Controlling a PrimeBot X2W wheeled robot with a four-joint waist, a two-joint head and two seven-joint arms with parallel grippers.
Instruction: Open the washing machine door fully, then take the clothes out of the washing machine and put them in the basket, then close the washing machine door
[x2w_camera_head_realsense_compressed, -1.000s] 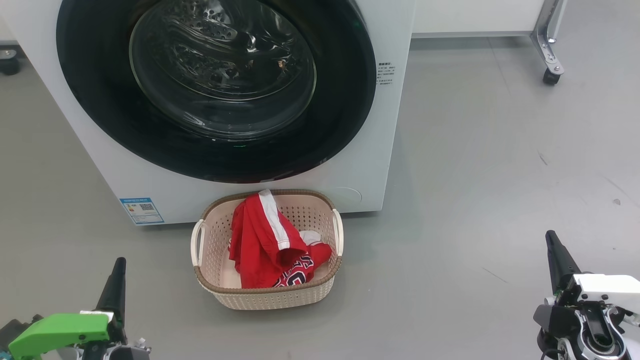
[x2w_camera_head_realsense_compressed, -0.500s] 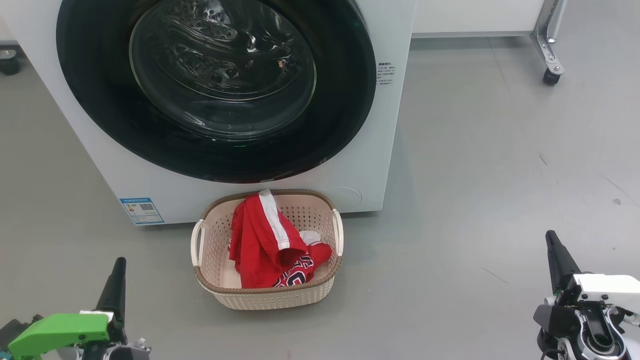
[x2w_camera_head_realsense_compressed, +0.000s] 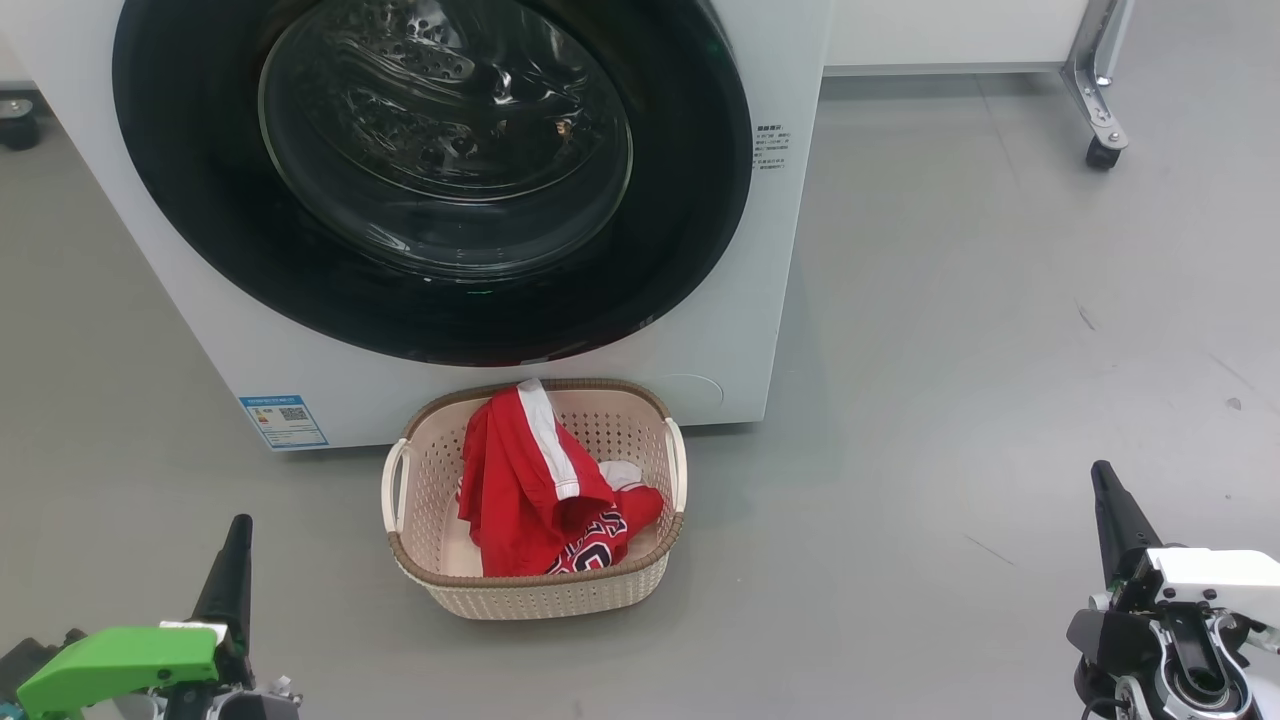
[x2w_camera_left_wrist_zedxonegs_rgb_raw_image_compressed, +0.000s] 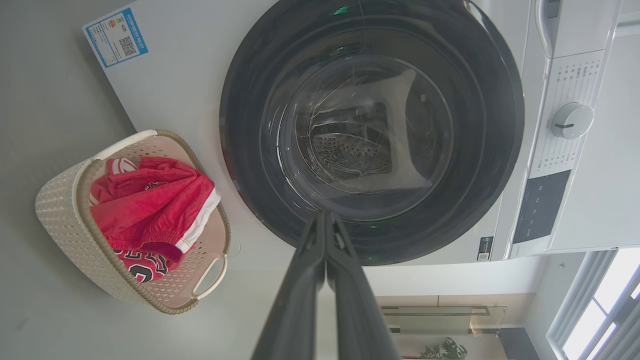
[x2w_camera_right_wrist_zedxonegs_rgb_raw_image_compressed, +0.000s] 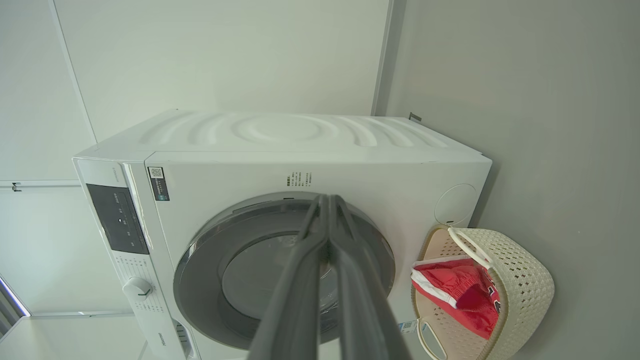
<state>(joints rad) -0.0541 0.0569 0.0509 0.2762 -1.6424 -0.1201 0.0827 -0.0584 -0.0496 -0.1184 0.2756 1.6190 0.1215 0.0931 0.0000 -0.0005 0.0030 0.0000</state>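
Nearest the robot, the left gripper (x2w_camera_head_realsense_compressed: 236, 545) sits low at the left of the head view, its two dark fingers pressed together and holding nothing. The left wrist view confirms this: the fingers meet along their length with no gap at the tips. The right gripper (x2w_camera_head_realsense_compressed: 1108, 495) sits low at the right, likewise closed and empty. Both are well apart from every task item and touch nothing.

Beyond them, on the grey floor (x2w_camera_head_realsense_compressed: 950, 350), the basket (x2w_camera_head_realsense_compressed: 540, 600) stands upright between the grippers and just in front of the machine. The clothes (x2w_camera_head_realsense_compressed: 520, 480) lie inside it: red shorts with a white stripe draped on top, and a lettered jersey partly showing beneath. The striped end of the shorts lies over the back rim.

Behind the basket stands the washing machine (x2w_camera_head_realsense_compressed: 230, 340), with a blue label (x2w_camera_head_realsense_compressed: 283, 420) at its lower corner. The washing machine door (x2w_camera_head_realsense_compressed: 200, 230) lies flush against the front panel. Through the glass, bare steel drum (x2w_camera_head_realsense_compressed: 440, 130) shows and no red fabric is visible.

Assessment: all three steps appear done, with the clothes transferred and the door shut. Whether the latch has caught cannot be told. No further handling seems required; at most, a check press on the black rim would need a closed gripper brought forward over the basket without disturbing it.
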